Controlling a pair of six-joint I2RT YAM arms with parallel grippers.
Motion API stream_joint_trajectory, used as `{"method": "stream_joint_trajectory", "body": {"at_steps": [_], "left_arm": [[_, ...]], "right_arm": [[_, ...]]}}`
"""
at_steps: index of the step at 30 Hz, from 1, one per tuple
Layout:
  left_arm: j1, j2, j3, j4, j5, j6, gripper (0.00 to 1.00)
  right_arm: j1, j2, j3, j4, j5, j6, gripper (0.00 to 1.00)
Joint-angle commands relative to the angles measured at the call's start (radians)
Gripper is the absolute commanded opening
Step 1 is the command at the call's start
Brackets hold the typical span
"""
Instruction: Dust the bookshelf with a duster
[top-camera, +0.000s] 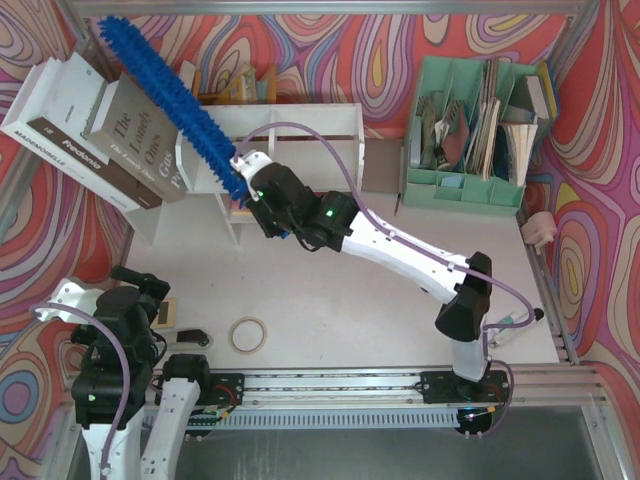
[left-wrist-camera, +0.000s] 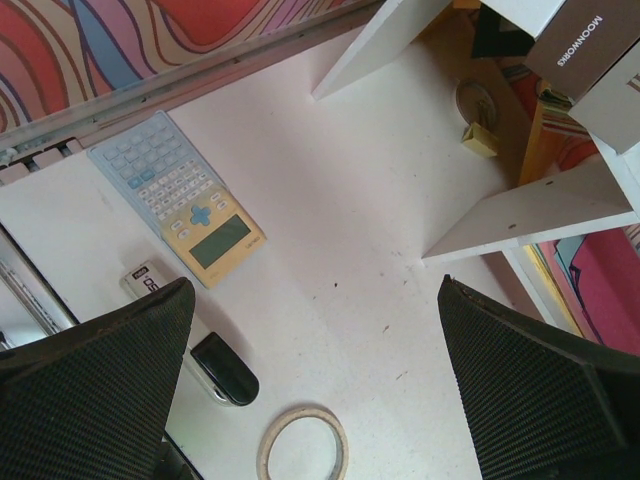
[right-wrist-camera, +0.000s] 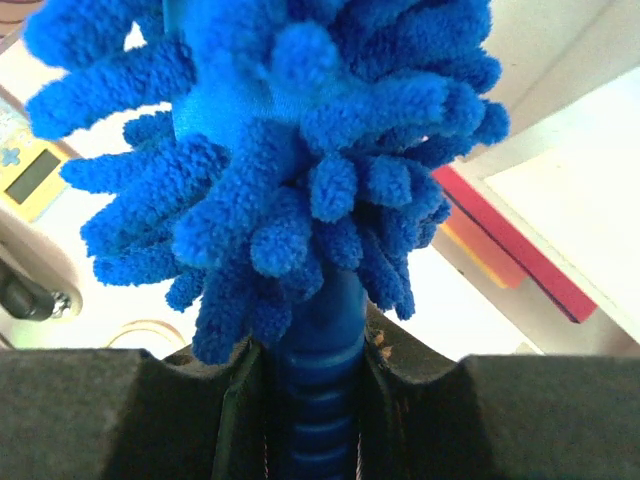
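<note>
Currently: one duster (top-camera: 170, 95), clamped by its handle in the right claw (top-camera: 250, 190), at the left end of the bookshelf (top-camera: 300, 122).
Right claw (right-wrist-camera: 315, 400) closed tight on the ribbed blue handle, with the shaggy head (right-wrist-camera: 290, 170) starting just past the fingertips and slanting up and left from it. The head crosses the shelf's left side and two large books (top-camera: 135, 135) leaning there; contact cannot be told. Left claw (top-camera: 140, 285), one, wide open and holding nothing, hangs near the table's front left, well apart from the shelf. Below it: one calculator (left-wrist-camera: 180, 205), one tape roll (left-wrist-camera: 305, 445), one small black-and-white object (left-wrist-camera: 215, 365). One mint-green organizer (top-camera: 470, 130), stuffed with papers, stands to the shelf's right.
</note>
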Motion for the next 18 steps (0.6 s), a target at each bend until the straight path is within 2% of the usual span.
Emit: {"method": "stream_joint_trajectory", "body": {"at_steps": [1, 6, 12, 15, 18], "left_arm": [[0.005, -0.009, -0.012, -0.001, 0.004, 0.021, 0.98], [0.005, -0.007, -0.010, 0.001, 0.003, 0.023, 0.98], [0.005, -0.003, -0.010, 0.005, -0.005, 0.031, 0.98], [0.005, 0.004, -0.010, 0.009, -0.003, 0.032, 0.98], [0.005, 0.010, -0.007, 0.013, 0.003, 0.029, 0.98]], "right_arm": [[-0.006, -0.005, 0.038, 0.056, 0.001, -0.024, 0.00], [0.005, -0.059, 0.020, 0.065, 0.001, -0.043, 0.00], [0.161, -0.149, -0.034, 0.077, 0.048, -0.107, 0.00], [0.193, -0.193, -0.059, 0.083, 0.038, -0.094, 0.00], [0.201, -0.172, -0.044, 0.067, 0.020, -0.092, 0.00]]}}
